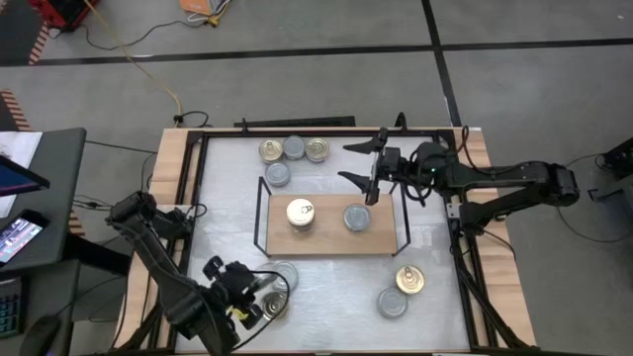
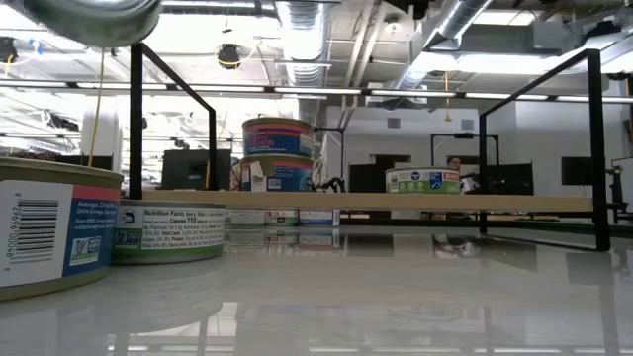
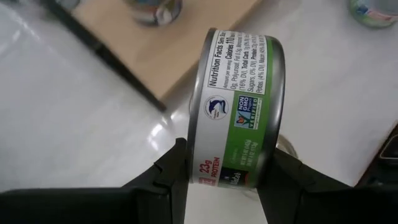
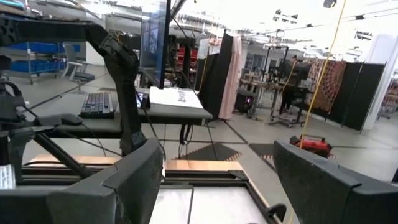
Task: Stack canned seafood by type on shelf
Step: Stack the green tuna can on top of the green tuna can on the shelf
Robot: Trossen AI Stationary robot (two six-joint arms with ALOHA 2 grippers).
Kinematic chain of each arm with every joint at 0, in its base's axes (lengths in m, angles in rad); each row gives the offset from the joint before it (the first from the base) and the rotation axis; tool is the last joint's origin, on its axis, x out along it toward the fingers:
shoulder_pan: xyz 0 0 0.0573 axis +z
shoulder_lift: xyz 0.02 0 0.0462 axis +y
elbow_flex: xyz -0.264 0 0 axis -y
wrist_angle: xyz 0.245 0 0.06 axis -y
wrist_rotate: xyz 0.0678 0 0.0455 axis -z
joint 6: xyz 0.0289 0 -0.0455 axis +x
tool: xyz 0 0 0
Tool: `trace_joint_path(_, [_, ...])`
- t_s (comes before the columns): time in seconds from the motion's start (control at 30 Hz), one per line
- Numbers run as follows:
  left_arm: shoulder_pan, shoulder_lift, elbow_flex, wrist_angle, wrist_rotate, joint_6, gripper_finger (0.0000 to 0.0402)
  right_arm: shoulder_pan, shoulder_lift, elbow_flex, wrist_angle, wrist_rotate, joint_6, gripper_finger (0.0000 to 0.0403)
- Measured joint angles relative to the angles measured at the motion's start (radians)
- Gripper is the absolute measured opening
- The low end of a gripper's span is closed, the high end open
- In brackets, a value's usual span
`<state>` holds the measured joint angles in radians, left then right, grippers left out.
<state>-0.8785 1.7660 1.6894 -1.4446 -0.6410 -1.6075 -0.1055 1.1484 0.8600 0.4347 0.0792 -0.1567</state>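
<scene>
Left gripper [image 3: 221, 177] jaws clenched on a green-label tin [image 3: 239, 106], lifted near the worktop's front-left. Next: carry to shelf [image 1: 331, 242], probably onto the silver tin [image 1: 357, 218]. Right gripper [image 1: 361, 163] released, hovering behind shelf.

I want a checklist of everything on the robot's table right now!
Surface: white tabletop, bare between tins.
Job's things: shelf holds a gold-lid stack and one silver tin; four tins behind it, four loose tins in front.
Clutter: nothing seen.
Tools: left tool shut on a green-label tin; right tool open, empty, beside the shelf's far edge.
Cables: yellow cord on the floor.
Surroundings: desk with keyboard.
</scene>
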Motion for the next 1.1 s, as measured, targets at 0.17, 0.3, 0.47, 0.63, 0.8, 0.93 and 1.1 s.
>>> trace_joint_path(0.17, [0.018, 0.0, -0.001, 0.039, -0.081, 0.102, 0.0138, 0.0, 0.0, 0.0, -0.027, 0.0, 0.02, 0.0329])
trace_joint_path(0.3, [0.033, 0.0, -0.001, 0.08, -0.165, 0.185, 0.0138, 0.0, 0.0, 0.0, -0.044, 0.0, 0.021, 0.0329])
trace_joint_path(0.47, [0.059, 0.0, -0.01, 0.08, -0.205, 0.237, 0.0138, -0.002, 0.0, 0.0, -0.066, 0.0, 0.025, 0.0329])
trace_joint_path(0.63, [0.088, 0.0, -0.038, 0.082, -0.228, 0.276, 0.0138, -0.002, 0.0, 0.0, -0.068, 0.0, 0.026, 0.0329])
trace_joint_path(0.8, [0.11, 0.0, -0.055, 0.108, -0.238, 0.336, 0.0138, -0.002, 0.0, 0.0, -0.072, 0.0, 0.026, 0.0329])
trace_joint_path(0.93, [0.126, 0.0, -0.055, 0.134, -0.256, 0.387, 0.0138, -0.002, 0.0, 0.0, -0.076, 0.0, 0.026, 0.0329])
trace_joint_path(1.1, [0.135, 0.0, -0.055, 0.138, -0.295, 0.419, 0.0138, -0.002, 0.0, 0.0, -0.076, 0.0, 0.026, 0.0329])
